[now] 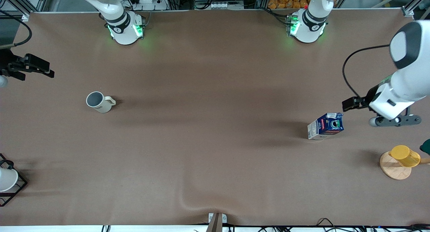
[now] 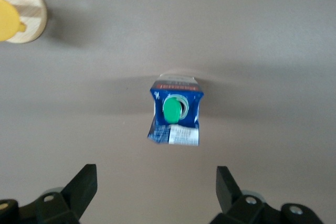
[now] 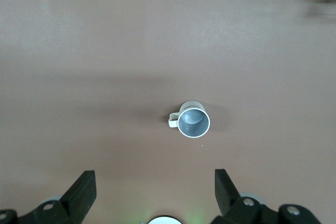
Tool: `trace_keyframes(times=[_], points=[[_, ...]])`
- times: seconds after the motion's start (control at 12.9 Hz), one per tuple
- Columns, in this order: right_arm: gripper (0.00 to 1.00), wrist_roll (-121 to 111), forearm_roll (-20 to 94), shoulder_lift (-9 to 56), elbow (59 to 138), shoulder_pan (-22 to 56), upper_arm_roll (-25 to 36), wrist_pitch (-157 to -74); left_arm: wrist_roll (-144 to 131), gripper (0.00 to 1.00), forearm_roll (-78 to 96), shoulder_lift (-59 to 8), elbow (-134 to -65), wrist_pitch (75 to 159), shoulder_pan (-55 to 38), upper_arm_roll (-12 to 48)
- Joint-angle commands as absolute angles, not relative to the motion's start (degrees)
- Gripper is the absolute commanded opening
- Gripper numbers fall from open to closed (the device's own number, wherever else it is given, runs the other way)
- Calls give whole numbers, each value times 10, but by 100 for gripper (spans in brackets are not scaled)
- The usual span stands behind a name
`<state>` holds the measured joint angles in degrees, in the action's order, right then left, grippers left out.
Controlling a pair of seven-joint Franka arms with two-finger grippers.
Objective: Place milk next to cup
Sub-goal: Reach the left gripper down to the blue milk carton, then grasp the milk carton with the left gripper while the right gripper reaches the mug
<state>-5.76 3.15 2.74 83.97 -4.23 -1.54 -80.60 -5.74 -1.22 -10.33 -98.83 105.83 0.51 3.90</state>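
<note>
The milk [image 1: 326,125] stands upright on the brown table toward the left arm's end; the left wrist view shows its green cap and blue top [image 2: 175,115] from above. The cup [image 1: 99,101], cream-white with a grey inside, stands toward the right arm's end and shows small in the right wrist view [image 3: 193,121]. My left gripper [image 1: 396,120] hangs open and empty in the air beside the milk [image 2: 156,174]. My right gripper [image 1: 5,78] is high at the table's edge, away from the cup, open and empty [image 3: 154,177].
A yellow cup [image 1: 404,156] hangs on a wooden mug stand with a round base near the left arm's end, nearer to the front camera than the milk. A white cup in a black wire rack [image 1: 6,181] stands at the right arm's end. The table cover has a wrinkle [image 1: 188,201].
</note>
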Motion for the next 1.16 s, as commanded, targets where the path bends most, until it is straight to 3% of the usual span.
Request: trace_keyframes(times=[0.0, 0.46, 1.08], points=[[100, -48, 36, 25, 843, -42, -13, -810, -47, 100, -17, -130, -1009, 1105, 6, 41], [100, -48, 35, 25, 846, -42, -13, -811, -47, 100, -16, -177, -1015, 1144, 5, 53], [100, -48, 34, 29, 849, -40, -13, -818, -47, 100, -18, -185, -1045, 1172, 7, 52]])
